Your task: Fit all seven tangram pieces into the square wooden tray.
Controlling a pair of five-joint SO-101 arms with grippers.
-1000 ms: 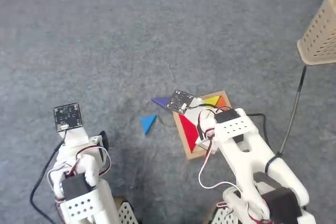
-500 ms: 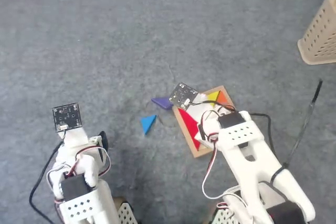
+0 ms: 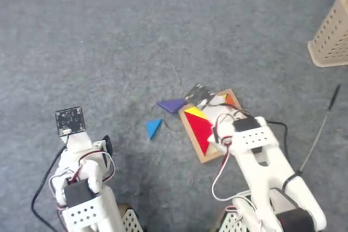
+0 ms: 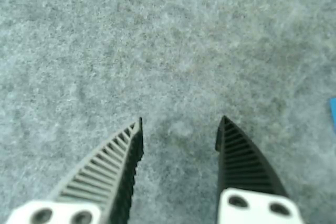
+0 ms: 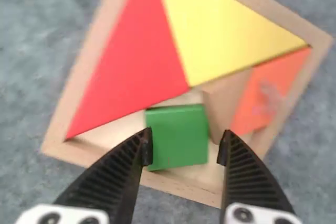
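Observation:
The square wooden tray (image 5: 79,148) holds a red triangle (image 5: 134,72), a yellow triangle (image 5: 220,30) and an orange piece (image 5: 265,95). A green square (image 5: 178,136) lies flat in the tray's corner, and my right gripper (image 5: 184,135) hovers open with its fingers on either side of it. From above, my right arm (image 3: 253,139) covers part of the tray (image 3: 197,157). A purple triangle (image 3: 172,105) and a blue triangle (image 3: 154,127) lie on the carpet to the tray's left. My left gripper (image 4: 181,124) is open over bare carpet, with a blue sliver (image 4: 333,111) at the picture's edge.
A beige slotted basket (image 3: 331,31) stands at the far right edge. A thin black cable (image 3: 321,129) runs across the carpet to the right of the right arm. My left arm (image 3: 81,177) sits at the near left. Grey carpet covers the whole table.
My right arm has swung to the right over the tray, uncovering more of the red and yellow triangles. The black cable shifted with it. The left arm has kept still.

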